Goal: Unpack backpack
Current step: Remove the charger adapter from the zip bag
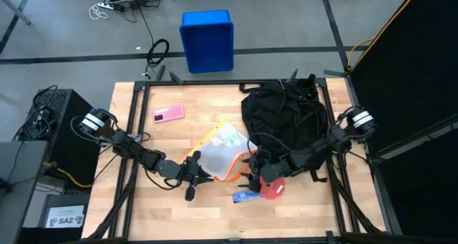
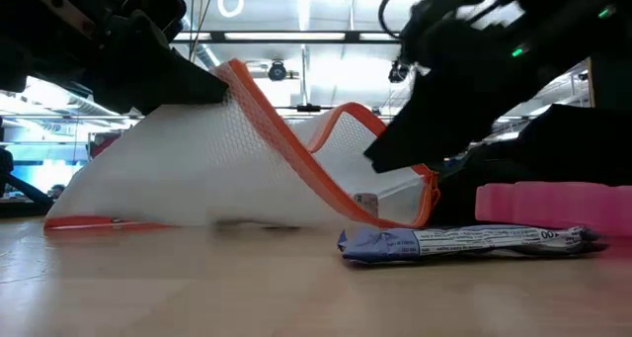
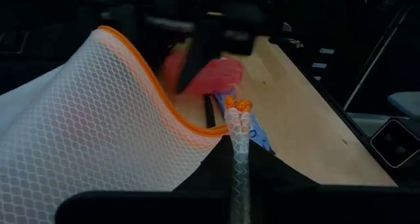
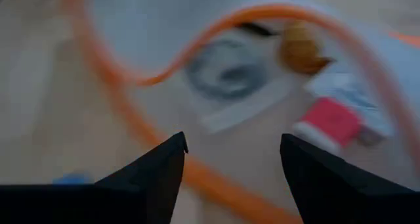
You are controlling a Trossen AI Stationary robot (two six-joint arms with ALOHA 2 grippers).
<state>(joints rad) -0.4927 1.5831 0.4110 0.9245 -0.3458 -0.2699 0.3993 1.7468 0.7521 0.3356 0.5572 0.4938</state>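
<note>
The black backpack (image 1: 283, 119) lies at the table's far right with its straps spread around it. In front of it lies a white mesh pouch (image 1: 223, 152) with orange trim (image 2: 286, 129). My left gripper (image 1: 196, 167) is shut on the pouch's left end and holds that end up. At the pouch's right end, my right gripper (image 4: 233, 152) stands open over the orange-rimmed mouth (image 4: 216, 184). Through the mouth I see a coiled cable (image 4: 226, 69) and a red item (image 4: 328, 122). I cannot tell whether its fingers touch the rim. My left gripper pinches a narrow fold of the mesh (image 3: 237, 142) at the pouch's orange-trimmed corner (image 3: 238, 106) between its two fingers. The fingers come roughly level from the table's left. That end is lifted, and the pouch's lower edge (image 2: 109, 223) lies on the table.
A red-pink object (image 1: 273, 189) and a blue wrapper (image 1: 245, 197) lie near the front, right of the pouch. A pink flat item (image 1: 169, 114) lies at the far left of the table. A blue crate (image 1: 207, 40) stands on the floor beyond the far edge.
</note>
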